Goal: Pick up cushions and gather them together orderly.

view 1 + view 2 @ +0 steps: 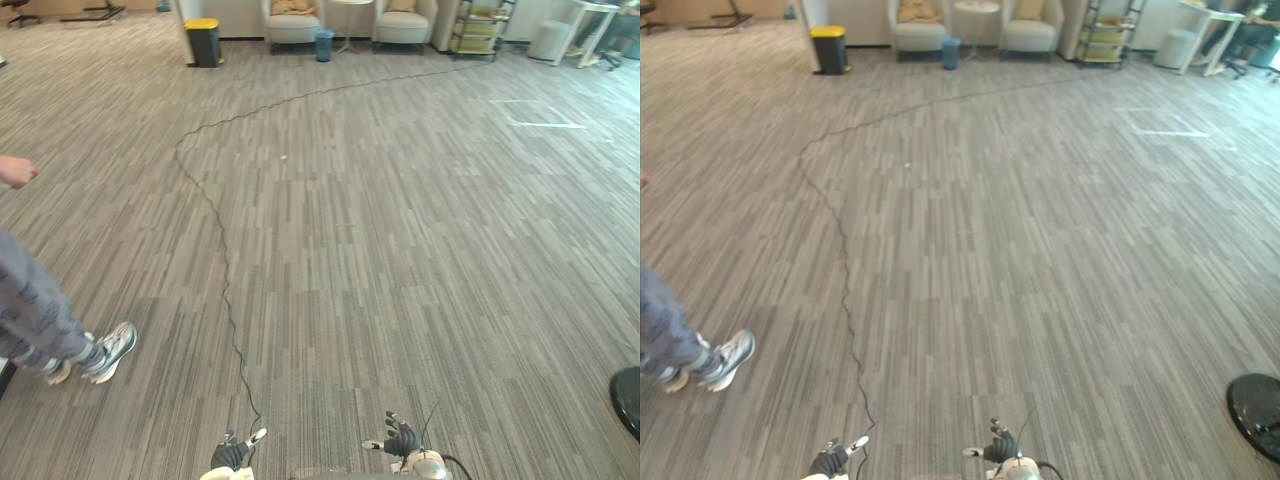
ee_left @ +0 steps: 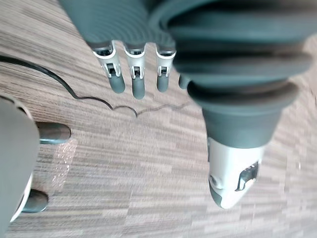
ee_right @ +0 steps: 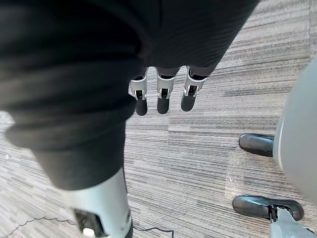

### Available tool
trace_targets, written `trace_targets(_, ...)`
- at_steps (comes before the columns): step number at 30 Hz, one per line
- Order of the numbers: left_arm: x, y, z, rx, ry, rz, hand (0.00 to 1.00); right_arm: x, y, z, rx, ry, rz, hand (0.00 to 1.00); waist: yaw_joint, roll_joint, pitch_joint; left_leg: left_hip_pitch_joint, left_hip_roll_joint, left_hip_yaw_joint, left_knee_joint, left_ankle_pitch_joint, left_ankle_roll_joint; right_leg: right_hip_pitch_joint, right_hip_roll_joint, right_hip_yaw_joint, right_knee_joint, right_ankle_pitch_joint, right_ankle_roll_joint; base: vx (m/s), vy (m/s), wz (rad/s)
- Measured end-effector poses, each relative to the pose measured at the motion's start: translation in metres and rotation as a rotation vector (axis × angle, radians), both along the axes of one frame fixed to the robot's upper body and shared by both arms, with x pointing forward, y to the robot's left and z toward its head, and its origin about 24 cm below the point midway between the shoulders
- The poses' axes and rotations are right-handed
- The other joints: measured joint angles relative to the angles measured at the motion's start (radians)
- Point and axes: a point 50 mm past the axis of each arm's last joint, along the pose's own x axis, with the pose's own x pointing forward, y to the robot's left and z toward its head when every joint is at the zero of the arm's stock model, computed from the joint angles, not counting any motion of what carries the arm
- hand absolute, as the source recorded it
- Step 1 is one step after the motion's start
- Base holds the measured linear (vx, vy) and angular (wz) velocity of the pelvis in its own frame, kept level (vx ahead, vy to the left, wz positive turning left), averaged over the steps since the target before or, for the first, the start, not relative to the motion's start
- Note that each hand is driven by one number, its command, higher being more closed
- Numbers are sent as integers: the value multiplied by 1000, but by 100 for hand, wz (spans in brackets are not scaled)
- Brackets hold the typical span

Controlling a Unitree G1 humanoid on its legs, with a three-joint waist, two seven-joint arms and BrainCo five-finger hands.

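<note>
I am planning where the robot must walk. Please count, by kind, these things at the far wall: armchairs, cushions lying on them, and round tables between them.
Armchairs: 2
Cushions: 2, one on each armchair
Round tables: 1
Total: 5

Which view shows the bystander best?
Left eye view: the person shows a trouser leg, both shoes and a bare hand. The right eye view shows mainly a leg and shoes at its left edge.
</note>
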Motion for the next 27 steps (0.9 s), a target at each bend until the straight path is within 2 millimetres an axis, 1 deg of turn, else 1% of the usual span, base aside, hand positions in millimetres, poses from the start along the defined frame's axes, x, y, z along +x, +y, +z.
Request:
trace_targets(5,3,1,1,1,-5,-8,0,-3,-13,0,30,1,-178,0,4,-6,12,-11,-17,-33,-1,1,3,1,-16,-29,-1,-6,10,20,33,17)
trace_targets(9,6,1,1,7,-5,-37,0,-5,-19,-1,37,8,-264,0,4,-6,17,-15,-25,-43,-1,2,3,3,-23,-35,-5,-8,12,13,15,8)
trace_targets(14,7,0,0,6,6,-75,0,-7,-23,-1,43,9,-308,0,3,-5,18,-15,-27,-56,-1,2,4,9,-24,-51,-11,-8,12,-2,-4,6)
trace_targets(19,9,-3,0,16,16,-140,0,-6,-24,-1,41,9,-309,0,0,-1,20,-13,-26,-65,-5,6,10,14,-23,-56,-11,-8,13,-27,-9,6)
trace_targets(27,9,-2,0,24,26,-174,0,-6,-25,-1,38,8,-309,0,-4,2,21,-14,-28,-65,-6,7,11,13,-23,-55,-12,-8,13,-10,-1,0)
